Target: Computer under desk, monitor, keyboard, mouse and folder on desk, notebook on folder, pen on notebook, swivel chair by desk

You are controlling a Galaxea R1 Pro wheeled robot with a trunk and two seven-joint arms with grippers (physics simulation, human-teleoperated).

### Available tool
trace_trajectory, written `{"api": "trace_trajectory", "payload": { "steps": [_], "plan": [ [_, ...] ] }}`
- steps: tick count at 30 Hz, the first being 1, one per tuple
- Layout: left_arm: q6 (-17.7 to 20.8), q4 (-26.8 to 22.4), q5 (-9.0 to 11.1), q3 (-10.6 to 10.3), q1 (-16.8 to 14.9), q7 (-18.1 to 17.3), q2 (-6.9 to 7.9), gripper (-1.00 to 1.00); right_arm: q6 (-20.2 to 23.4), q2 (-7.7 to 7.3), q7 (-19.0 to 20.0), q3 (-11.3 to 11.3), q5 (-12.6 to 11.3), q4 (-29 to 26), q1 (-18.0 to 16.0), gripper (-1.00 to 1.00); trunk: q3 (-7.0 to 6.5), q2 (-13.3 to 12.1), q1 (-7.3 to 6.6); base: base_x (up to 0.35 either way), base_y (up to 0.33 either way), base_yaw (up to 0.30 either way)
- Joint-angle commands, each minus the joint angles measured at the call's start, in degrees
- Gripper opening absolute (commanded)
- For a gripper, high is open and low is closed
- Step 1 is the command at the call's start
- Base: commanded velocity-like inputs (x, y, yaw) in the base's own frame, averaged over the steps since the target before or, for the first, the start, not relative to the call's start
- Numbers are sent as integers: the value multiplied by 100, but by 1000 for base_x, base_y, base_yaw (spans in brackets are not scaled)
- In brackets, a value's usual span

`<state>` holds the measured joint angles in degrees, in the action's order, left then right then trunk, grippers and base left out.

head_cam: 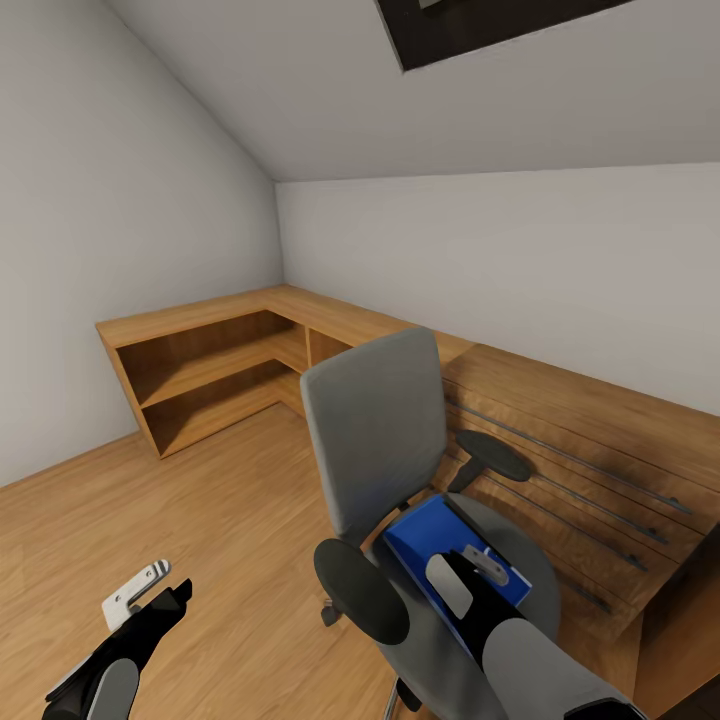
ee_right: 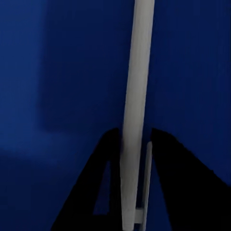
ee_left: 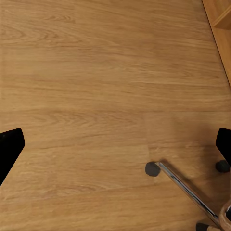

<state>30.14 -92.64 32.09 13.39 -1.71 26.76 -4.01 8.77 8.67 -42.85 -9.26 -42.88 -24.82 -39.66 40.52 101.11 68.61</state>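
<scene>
Lying on the swivel chair (head_cam: 400, 470) seat is the blue folder (head_cam: 440, 545), with the right gripper (head_cam: 470, 575) lowered onto it. Close up, the right wrist view shows a pale pen over the folder, between the dark fingers (ee_right: 173, 192). Beside the chair, the left gripper (head_cam: 150, 595) hangs low over the wood floor (ee_left: 96, 96), fingers spread apart, above a chair caster (ee_left: 152, 168).

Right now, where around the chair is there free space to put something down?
The wooden shelf top along the wall is bare, and so is the floor between the shelf and the chair. The chair seat is crowded: the blue folder and right gripper are there.
</scene>
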Motion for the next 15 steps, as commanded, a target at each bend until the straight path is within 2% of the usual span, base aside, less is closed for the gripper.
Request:
{"api": "trace_trajectory", "payload": {
  "steps": [1,15],
  "plan": [
    [18,-9,60,5,-5,40,-3,100,22,-5,-28,-23,-159,47,2,-100,7,2,1,0,0,0],
    [18,-9,60,5,-5,40,-10,100,20,-5,-39,-23,-160,47,2,-100,7,2,1,0,0,0]
  ]
}}
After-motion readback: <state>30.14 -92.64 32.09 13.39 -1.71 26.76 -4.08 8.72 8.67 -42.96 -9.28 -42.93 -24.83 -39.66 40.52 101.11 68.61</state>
